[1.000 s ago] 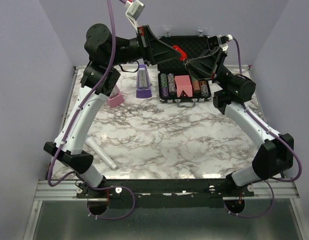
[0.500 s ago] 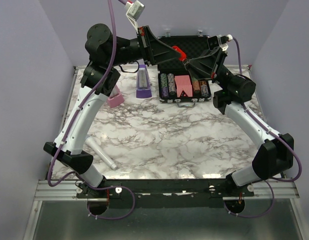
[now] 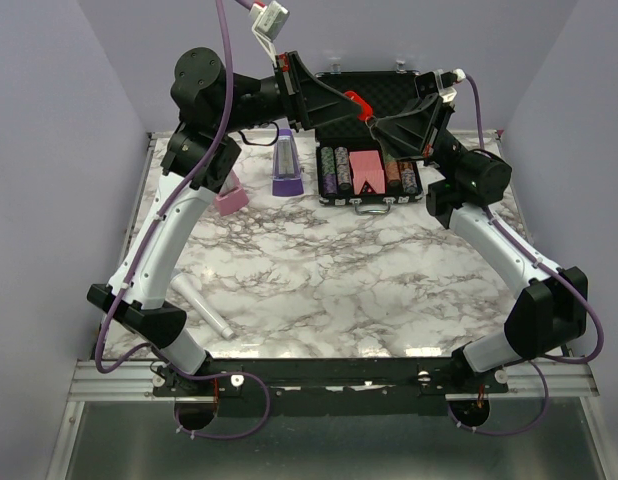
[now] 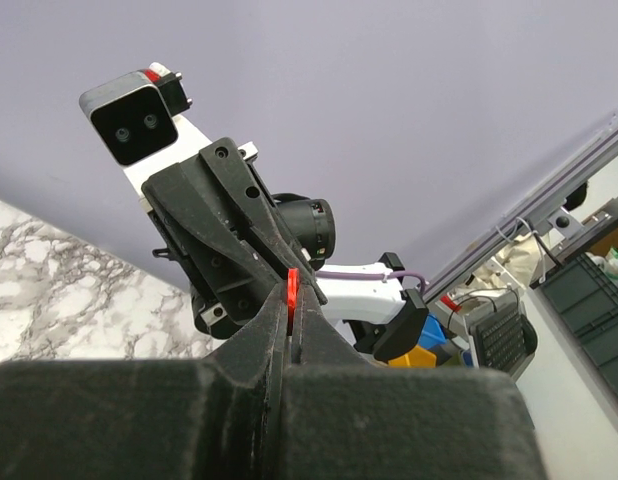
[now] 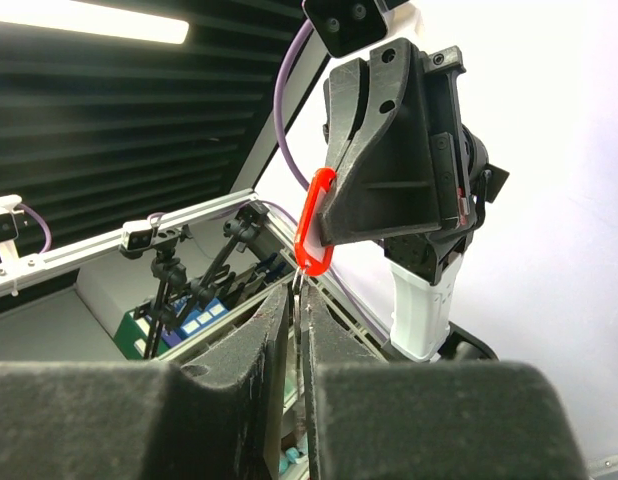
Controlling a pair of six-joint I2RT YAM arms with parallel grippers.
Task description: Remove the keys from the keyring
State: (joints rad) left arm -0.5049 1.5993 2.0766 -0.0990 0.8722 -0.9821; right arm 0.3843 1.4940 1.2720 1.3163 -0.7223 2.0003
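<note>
The red keyring [image 3: 357, 102] hangs in the air above the open case, held between both grippers. My left gripper [image 3: 349, 100] is shut on the red tag, which shows edge-on between its fingers in the left wrist view [image 4: 291, 288]. In the right wrist view the red tag [image 5: 314, 225] sticks out of the left gripper with a thin metal ring [image 5: 301, 272] at its lower end. My right gripper [image 5: 300, 300] is shut on a thin silvery key [image 5: 302, 312], seen edge-on just below the ring. It meets the left gripper in the top view [image 3: 377, 124].
A black poker chip case [image 3: 371, 203] stands open at the back with chip stacks and a pink card block [image 3: 365, 168]. A clear purple-based container [image 3: 286, 162] and a pink block [image 3: 230, 199] stand at back left. A white tube [image 3: 201, 304] lies front left.
</note>
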